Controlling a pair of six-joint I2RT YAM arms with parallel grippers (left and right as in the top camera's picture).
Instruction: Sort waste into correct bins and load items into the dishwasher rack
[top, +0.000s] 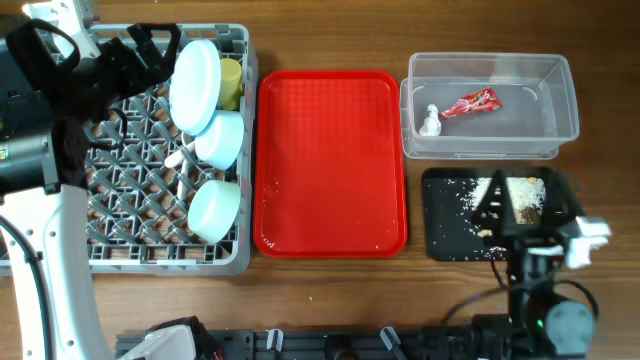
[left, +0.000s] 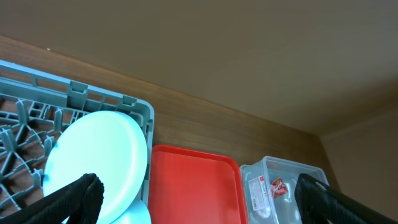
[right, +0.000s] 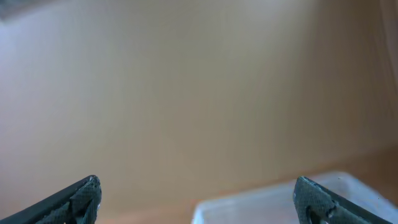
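The grey dishwasher rack (top: 130, 170) at the left holds a light blue plate (top: 195, 85) on edge, a yellow cup (top: 231, 82) and two pale bowls (top: 220, 138) (top: 214, 210). A white utensil handle (top: 177, 157) shows between them. The clear tub (top: 490, 145) holds the red wrapper (top: 470, 103) and white tissue (top: 430, 122). The black tray (top: 445, 230) holds rice scraps (top: 525, 192). My left gripper (top: 150, 42) is open and empty over the rack's far side, near the plate (left: 93, 158). My right gripper (top: 522, 205) is open and empty above the black tray.
The flat red serving tray (top: 330, 160) lies between the rack and the bins. In the left wrist view the rack wall (left: 74, 96), red tray (left: 193, 186) and tub (left: 273, 180) show. The right wrist view shows only the tub's rim (right: 267, 202) and blurred wood.
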